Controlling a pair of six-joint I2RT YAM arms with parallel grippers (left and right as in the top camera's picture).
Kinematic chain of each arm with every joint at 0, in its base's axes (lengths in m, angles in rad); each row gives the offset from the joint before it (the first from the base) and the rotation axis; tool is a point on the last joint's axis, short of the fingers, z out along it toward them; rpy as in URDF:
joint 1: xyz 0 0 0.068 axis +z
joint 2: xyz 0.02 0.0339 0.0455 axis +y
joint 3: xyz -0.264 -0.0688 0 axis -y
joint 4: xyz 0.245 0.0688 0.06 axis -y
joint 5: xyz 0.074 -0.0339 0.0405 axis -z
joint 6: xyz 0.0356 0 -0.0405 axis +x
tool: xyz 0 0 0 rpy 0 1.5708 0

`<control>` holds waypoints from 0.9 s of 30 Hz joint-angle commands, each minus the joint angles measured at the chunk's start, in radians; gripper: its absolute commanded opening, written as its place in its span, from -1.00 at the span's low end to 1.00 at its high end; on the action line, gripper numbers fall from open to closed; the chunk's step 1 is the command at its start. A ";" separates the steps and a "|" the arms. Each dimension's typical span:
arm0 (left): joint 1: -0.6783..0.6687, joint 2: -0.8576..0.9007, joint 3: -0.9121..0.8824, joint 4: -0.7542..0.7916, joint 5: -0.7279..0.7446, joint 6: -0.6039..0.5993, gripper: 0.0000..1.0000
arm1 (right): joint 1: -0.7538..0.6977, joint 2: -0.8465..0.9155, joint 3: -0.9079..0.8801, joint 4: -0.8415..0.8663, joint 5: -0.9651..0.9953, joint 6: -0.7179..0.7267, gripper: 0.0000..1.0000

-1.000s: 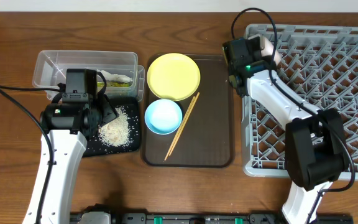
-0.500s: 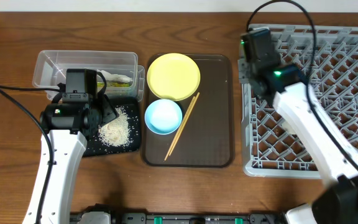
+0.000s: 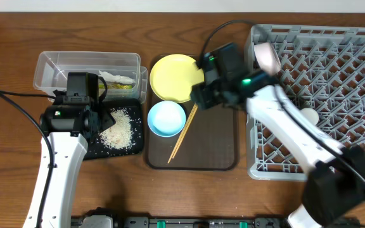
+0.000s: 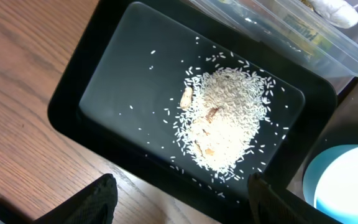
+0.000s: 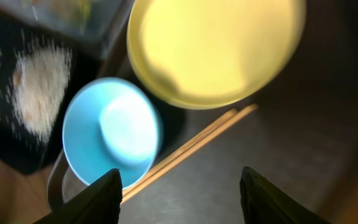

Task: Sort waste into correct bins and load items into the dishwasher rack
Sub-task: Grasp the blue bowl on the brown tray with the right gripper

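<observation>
My left gripper point(image 3: 97, 119) hangs open and empty over the near edge of the black tray point(image 3: 92, 147), which holds the rice heap point(image 3: 119, 126). The left wrist view shows the gripper point(image 4: 179, 190), tray point(image 4: 117, 81) and rice point(image 4: 229, 124). The clear tub point(image 3: 56, 63) holds the yellow-green wrapper point(image 3: 124, 81) and white paper scrap point(image 3: 109, 75). My right gripper point(image 3: 201, 96) is open and empty above the chopsticks point(image 3: 185, 130), between the yellow plate point(image 3: 173, 75) and blue bowl point(image 3: 166, 118). The right wrist view shows the gripper point(image 5: 182, 180), plate point(image 5: 216, 43), bowl point(image 5: 110, 140) and chopsticks point(image 5: 191, 146). The pinkish bowl point(image 3: 266, 57) stands in the grey rack point(image 3: 360, 50).
The plate, blue bowl and chopsticks lie on a dark brown serving tray point(image 3: 217, 145) between the bins and the rack. A small pale cup point(image 3: 309, 116) sits among the rack's pegs. Bare wooden table lies in front of the black tray point(image 4: 36, 106).
My right arm has swung left from the rack's far-left corner to above the brown tray, leaving the pinkish bowl in the rack. The left arm has barely moved.
</observation>
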 commanded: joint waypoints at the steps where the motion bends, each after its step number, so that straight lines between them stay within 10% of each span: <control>1: 0.005 -0.005 0.007 -0.006 -0.034 -0.014 0.40 | 0.051 0.085 -0.001 -0.002 -0.032 0.010 0.17; 15: 0.005 -0.004 0.007 -0.005 -0.034 -0.014 0.40 | 0.130 0.256 0.000 0.023 0.092 0.121 -0.06; 23: 0.005 -0.004 0.007 -0.005 -0.034 -0.014 0.40 | 0.087 0.187 0.014 0.019 0.212 0.127 -0.89; 27: 0.005 -0.005 0.007 -0.005 -0.034 -0.014 0.40 | 0.054 0.126 0.014 0.014 0.250 0.126 -0.98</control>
